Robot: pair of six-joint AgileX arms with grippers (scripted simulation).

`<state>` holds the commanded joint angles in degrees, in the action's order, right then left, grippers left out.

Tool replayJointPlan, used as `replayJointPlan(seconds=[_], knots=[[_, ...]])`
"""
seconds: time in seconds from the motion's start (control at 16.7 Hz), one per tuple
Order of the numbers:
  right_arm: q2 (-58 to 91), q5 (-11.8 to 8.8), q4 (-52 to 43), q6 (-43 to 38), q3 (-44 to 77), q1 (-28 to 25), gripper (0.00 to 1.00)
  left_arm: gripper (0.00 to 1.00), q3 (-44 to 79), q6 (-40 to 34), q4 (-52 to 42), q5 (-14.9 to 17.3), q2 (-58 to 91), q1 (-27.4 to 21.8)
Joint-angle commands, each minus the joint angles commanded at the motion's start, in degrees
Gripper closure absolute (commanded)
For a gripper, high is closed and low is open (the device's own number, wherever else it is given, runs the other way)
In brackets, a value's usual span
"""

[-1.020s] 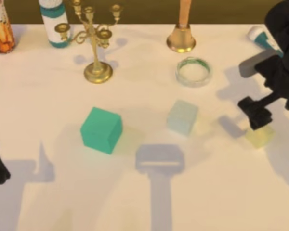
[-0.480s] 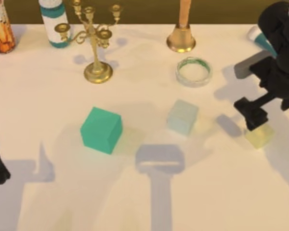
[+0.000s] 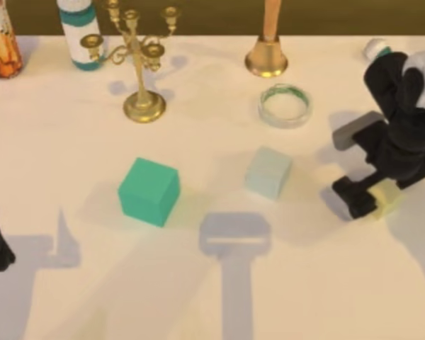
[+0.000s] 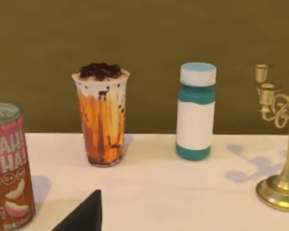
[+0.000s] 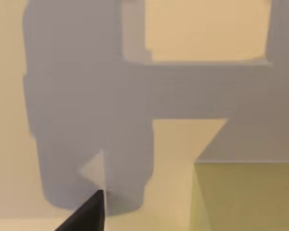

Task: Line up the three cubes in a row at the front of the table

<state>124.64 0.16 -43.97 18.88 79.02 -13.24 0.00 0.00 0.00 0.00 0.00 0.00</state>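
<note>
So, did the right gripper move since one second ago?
Yes. The right gripper came down toward the table's front, away from the glass dish, onto the yellow cube.

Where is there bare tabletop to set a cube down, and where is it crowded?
Bare table runs along the front, below the teal-green cube and light-blue cube; only shadows lie there. The gap between those two cubes is free too. The back edge is crowded: candelabra, bell, glass dish. The right gripper is down at the yellow cube.
</note>
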Motion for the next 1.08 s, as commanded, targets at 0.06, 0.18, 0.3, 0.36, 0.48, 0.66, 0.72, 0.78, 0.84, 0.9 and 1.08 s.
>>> replayJointPlan(seconds=[0.06,0.18,0.3,0.36,0.48,0.66,0.72,0.78,0.84,0.9,1.08], knots=[[0.68,0.01,0.99,-0.01,-0.58,-0.03,0.00,0.00,0.00,0.00,0.00,0.00,0.00,0.00],[0.98,0.01,1.39,-0.01,-0.81,-0.04,0.00,0.00,0.00,0.00,0.00,0.00,0.00,0.00],[0.98,0.01,1.39,-0.01,-0.81,-0.04,0.00,0.00,0.00,0.00,0.00,0.00,0.00,0.00],[0.98,0.01,1.39,-0.01,-0.81,-0.04,0.08,0.00,0.00,0.00,0.00,0.00,0.00,0.00],[0.98,0.01,1.39,-0.01,-0.81,-0.04,0.23,0.00,0.00,0.00,0.00,0.00,0.00,0.00],[0.98,0.01,1.39,-0.01,-0.81,-0.04,0.45,0.00,0.00,0.00,0.00,0.00,0.00,0.00],[0.98,0.01,1.39,-0.01,-0.81,-0.04,0.53,0.00,0.00,0.00,0.00,0.00,0.00,0.00],[0.98,0.01,1.39,-0.01,-0.81,-0.04,0.60,0.00,0.00,0.00,0.00,0.00,0.00,0.00],[0.98,0.01,1.39,-0.01,-0.81,-0.04,0.68,0.00,0.00,0.00,0.00,0.00,0.00,0.00],[0.98,0.01,1.39,-0.01,-0.81,-0.04,0.75,0.00,0.00,0.00,0.00,0.00,0.00,0.00],[0.98,0.01,1.39,-0.01,-0.81,-0.04,0.98,0.00,0.00,0.00,0.00,0.00,0.00,0.00]])
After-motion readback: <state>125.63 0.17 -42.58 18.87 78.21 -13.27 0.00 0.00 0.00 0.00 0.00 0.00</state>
